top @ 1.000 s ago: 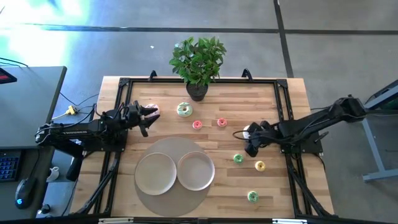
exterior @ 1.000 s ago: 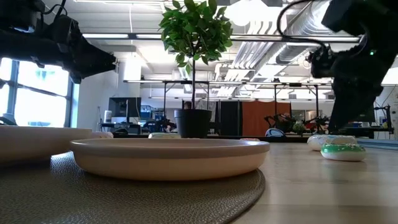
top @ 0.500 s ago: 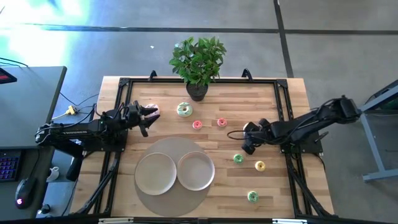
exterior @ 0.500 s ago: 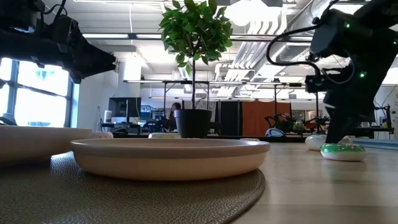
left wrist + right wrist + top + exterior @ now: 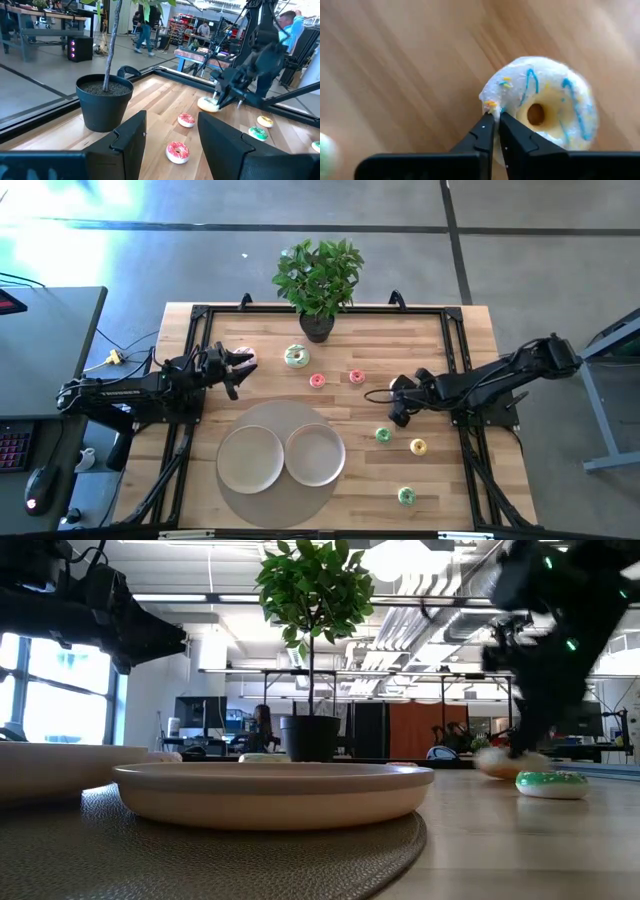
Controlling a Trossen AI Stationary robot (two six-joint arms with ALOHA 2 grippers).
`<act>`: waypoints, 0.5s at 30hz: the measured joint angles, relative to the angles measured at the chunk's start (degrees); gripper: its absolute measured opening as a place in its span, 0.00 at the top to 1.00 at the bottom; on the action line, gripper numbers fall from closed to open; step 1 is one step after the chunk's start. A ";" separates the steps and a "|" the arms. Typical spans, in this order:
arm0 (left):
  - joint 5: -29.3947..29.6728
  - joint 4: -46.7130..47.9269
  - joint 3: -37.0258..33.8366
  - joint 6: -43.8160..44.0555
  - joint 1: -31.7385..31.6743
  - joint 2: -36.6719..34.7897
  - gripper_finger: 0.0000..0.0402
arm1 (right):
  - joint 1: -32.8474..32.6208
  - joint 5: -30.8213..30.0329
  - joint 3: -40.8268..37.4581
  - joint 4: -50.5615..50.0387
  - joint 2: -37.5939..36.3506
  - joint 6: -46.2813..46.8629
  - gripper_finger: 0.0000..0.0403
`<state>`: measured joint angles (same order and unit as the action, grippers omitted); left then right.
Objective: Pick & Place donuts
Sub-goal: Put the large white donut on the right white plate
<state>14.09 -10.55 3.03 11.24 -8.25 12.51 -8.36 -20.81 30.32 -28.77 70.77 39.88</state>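
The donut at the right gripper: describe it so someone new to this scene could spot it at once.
Start at the potted plant at the table's far edge, then go to the right arm reaching in over the wood. The donut lies at the right gripper tip. It alone has white icing with blue streaks and sprinkles; the minis nearby are green, yellow and pink.

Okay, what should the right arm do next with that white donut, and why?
Probably reopen and regrip. The right pincer has shut at the rim of the white donut, fingertips nearly together, apparently pinching nothing. The donut seems to rest on the table, well short of the plates.
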 joint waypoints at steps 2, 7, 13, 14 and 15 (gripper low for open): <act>0.00 0.00 0.00 -0.01 0.00 0.00 0.56 | -0.02 -0.36 2.50 0.94 -0.32 -3.05 0.98; -2.61 -0.02 0.00 1.74 0.00 0.00 0.56 | 0.13 -0.23 6.01 9.55 -0.30 -14.35 0.96; -7.61 -0.02 0.00 4.05 0.00 0.01 0.56 | 1.41 4.90 4.24 29.38 -0.20 -23.74 0.99; -7.79 -0.04 0.00 4.07 0.00 0.04 0.56 | 1.79 5.80 3.91 32.26 0.13 -24.80 0.99; -8.00 -0.10 0.00 4.07 0.00 0.19 0.56 | 2.23 6.86 3.75 34.83 0.63 -25.68 0.98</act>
<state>6.09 -10.64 3.03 15.30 -8.25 12.70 -6.13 -13.95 34.07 6.06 71.41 14.20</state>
